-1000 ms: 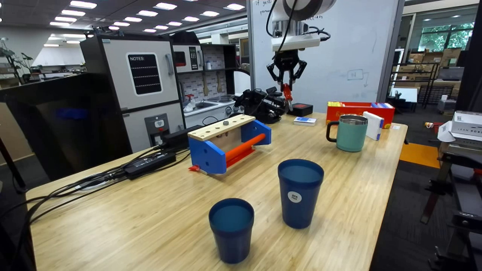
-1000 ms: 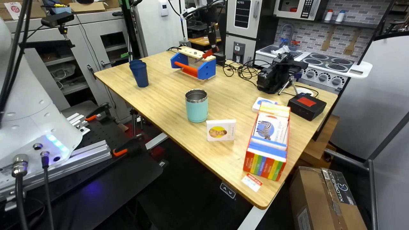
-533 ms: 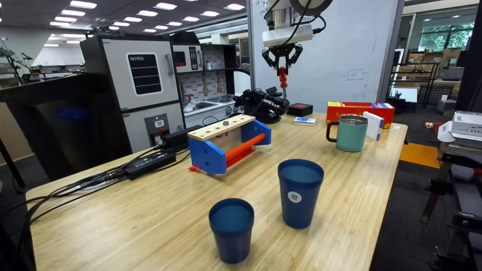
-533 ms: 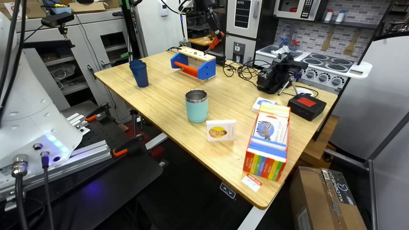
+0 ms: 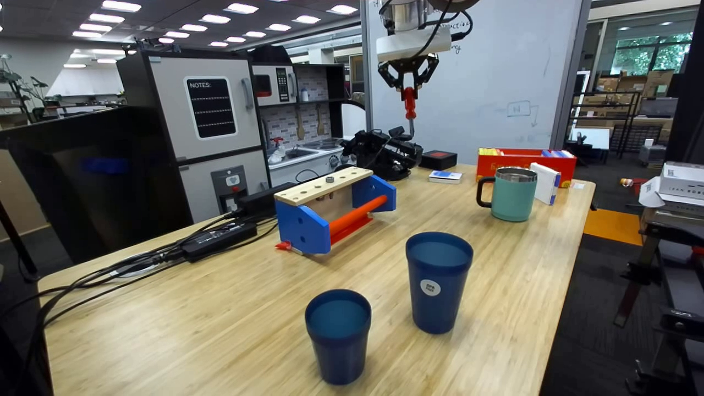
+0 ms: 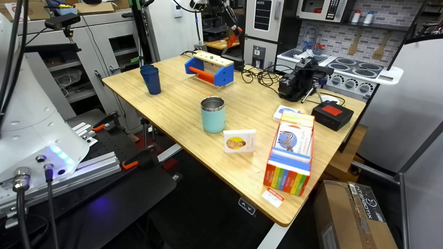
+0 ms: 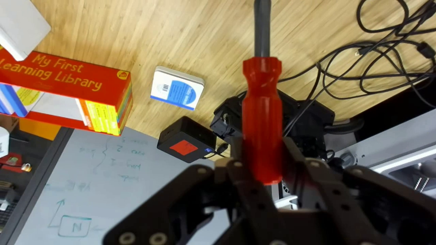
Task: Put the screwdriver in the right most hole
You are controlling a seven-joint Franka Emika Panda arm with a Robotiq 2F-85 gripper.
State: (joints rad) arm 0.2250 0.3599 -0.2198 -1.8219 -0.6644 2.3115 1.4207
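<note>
"Above the table [image 5: 220, 335], what has the gripper [image 7: 262, 154] got?"
"The screwdriver [image 7: 262, 78]: jaws clenched on its red handle [image 5: 409, 105], parted only by that thickness."
"And where is it?"
"Aloft, shaft [image 7: 262, 32] slanting down, outside the rack [image 5: 314, 226]; how near its holes [image 5: 303, 192], I can't fairly judge."

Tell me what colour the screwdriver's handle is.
Red; the screwdriver's handle shows best in the wrist view.

"Where's the rack [image 5: 357, 213] in an exterior view?"
"On the table [image 5: 242, 330], left of the mug [image 5: 511, 198], behind the cups [image 5: 447, 286]."
"The box [image 5: 503, 163]?"
"Behind the mug."
"The screwdriver [image 5: 410, 105]?"
"In the pincer [image 5: 408, 94]."
</note>
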